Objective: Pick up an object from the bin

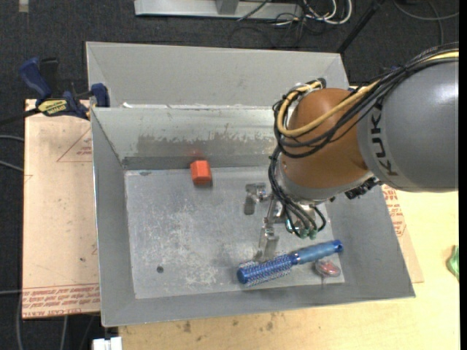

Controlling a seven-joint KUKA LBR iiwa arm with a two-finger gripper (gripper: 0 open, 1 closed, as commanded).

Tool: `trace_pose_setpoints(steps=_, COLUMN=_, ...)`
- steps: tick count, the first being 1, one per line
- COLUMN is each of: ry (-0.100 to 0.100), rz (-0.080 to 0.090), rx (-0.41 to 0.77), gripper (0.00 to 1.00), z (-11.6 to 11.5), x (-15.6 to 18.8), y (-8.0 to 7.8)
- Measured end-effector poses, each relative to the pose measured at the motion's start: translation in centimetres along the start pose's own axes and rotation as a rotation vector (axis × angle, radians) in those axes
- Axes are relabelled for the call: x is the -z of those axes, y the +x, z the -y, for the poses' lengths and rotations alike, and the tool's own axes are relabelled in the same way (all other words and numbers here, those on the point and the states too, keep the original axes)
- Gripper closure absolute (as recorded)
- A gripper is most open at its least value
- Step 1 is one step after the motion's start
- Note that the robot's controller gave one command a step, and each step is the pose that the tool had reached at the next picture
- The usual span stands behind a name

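My gripper (pixel 257 228) hangs low over the bin floor, right of centre, under the arm's orange cover. Its two metal fingers stand apart, open, with bare floor between them. The lower fingertip is just above the bristle end of a blue hairbrush (pixel 288 262), which lies slanted along the bin's front right. A small reddish, partly clear thing (pixel 327 268) lies right beside the brush's handle. An orange block (pixel 201 172) sits against the back wall, well to the left of the gripper.
The arm and its cover hang over the bin's right side and hide the floor there. A small dark speck (pixel 160 270) lies on the floor at front left.
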State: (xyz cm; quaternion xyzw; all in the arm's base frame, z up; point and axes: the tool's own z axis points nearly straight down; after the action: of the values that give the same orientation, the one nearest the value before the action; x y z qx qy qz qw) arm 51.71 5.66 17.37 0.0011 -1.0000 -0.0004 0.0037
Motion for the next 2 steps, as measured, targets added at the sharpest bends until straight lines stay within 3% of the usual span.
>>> trace_pose_setpoints(steps=1, ry=0.0, rz=0.019, rx=0.16, gripper=0.0, z=0.5, x=-10.4, y=2.8)
trace_pose_setpoints(steps=2, ry=0.001, rz=0.011, rx=0.239, gripper=0.0, z=0.6, x=-7.3, y=2.3)
